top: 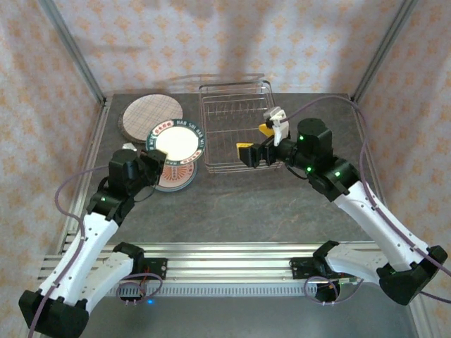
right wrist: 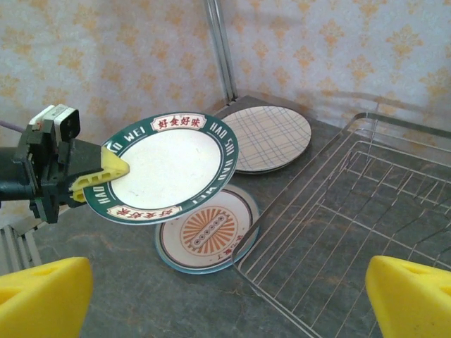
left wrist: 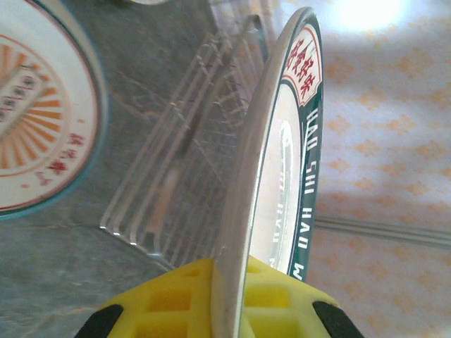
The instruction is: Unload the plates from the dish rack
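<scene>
My left gripper is shut on the rim of a white plate with a dark green lettered rim, holding it nearly level above the table. In the left wrist view that plate runs edge-on between the yellow fingers. Under it lies an orange sunburst plate, flat on the table left of the dish rack. Beige plaid plates are stacked at the back left. My right gripper hangs open over the rack's front edge, nothing between its fingers. The right wrist view has the held plate, the sunburst plate, a plaid plate and the rack.
Patterned walls and metal corner posts close in the dark table on three sides. A silver rail runs along the near edge by the arm bases. Bare table lies in front of the rack.
</scene>
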`<act>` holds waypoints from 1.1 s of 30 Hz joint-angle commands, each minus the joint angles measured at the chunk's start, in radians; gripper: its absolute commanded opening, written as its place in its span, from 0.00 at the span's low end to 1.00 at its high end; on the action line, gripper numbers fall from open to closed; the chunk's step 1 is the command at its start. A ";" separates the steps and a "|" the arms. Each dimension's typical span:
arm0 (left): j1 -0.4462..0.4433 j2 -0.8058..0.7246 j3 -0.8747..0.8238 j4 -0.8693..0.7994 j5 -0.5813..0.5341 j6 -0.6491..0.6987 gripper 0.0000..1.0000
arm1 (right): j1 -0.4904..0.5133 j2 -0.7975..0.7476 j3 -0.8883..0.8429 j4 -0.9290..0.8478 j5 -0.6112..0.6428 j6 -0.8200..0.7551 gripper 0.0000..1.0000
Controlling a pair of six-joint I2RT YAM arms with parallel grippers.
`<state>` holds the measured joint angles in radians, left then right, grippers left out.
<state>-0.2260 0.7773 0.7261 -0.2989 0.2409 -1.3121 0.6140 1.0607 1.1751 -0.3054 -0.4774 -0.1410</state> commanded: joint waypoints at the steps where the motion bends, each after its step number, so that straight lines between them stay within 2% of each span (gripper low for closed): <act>1: 0.010 -0.047 -0.035 -0.044 -0.088 0.034 0.00 | 0.016 -0.030 -0.011 0.026 0.007 -0.075 0.99; 4: 0.010 -0.075 -0.088 -0.042 -0.126 0.032 0.00 | 0.027 -0.037 -0.014 0.003 -0.001 -0.108 0.99; 17: 0.005 -0.059 -0.299 0.199 -0.211 -0.044 0.00 | 0.046 -0.051 -0.037 -0.031 -0.030 -0.155 0.99; 33: 0.004 0.198 -0.329 0.458 -0.240 -0.081 0.00 | 0.049 -0.019 -0.005 -0.043 -0.040 -0.131 0.99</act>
<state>-0.2264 0.9508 0.4030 0.0383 0.0425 -1.3716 0.6559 1.0405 1.1442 -0.3458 -0.4988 -0.2775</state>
